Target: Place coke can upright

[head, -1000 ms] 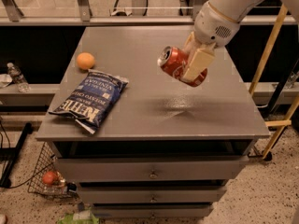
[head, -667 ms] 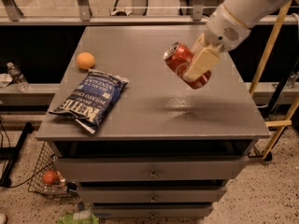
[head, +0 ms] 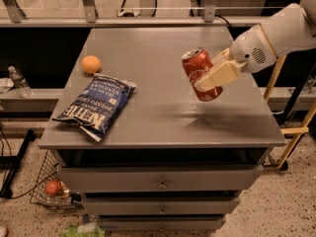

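Observation:
The coke can [head: 196,69] is red with white script and a silver top. It hangs above the right half of the grey table [head: 163,117], nearly upright, its top leaning a little to the left. My gripper [head: 211,77] comes in from the right and is shut on the can, with one cream finger [head: 218,75] across its front. The can's shadow lies on the tabletop just below it.
A round orange fruit [head: 91,64] lies at the table's left. A blue chip bag [head: 97,104] lies in front of it. The table has drawers [head: 162,182] below. A wire basket [head: 50,187] is on the floor and a plastic bottle [head: 19,81] is on a ledge at left.
The arm has swung its wrist to the right and the can has turned from lying tilted to nearly upright. It now hangs a little lower over the table's right half.

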Action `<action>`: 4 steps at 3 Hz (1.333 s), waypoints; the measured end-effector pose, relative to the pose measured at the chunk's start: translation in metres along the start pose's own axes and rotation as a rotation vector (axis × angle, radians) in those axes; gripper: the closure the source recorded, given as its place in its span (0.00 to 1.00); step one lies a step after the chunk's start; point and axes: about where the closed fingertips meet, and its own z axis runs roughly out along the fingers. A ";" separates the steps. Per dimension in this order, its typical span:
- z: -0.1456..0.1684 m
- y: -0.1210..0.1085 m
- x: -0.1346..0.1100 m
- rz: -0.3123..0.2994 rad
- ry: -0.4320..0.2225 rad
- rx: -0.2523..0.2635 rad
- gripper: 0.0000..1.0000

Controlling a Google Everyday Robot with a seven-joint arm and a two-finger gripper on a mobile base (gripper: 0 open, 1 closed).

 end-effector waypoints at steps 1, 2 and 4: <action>0.001 0.008 0.009 0.003 -0.174 0.066 1.00; 0.007 0.009 0.017 -0.011 -0.231 0.111 1.00; 0.022 0.004 0.032 -0.033 -0.280 0.176 1.00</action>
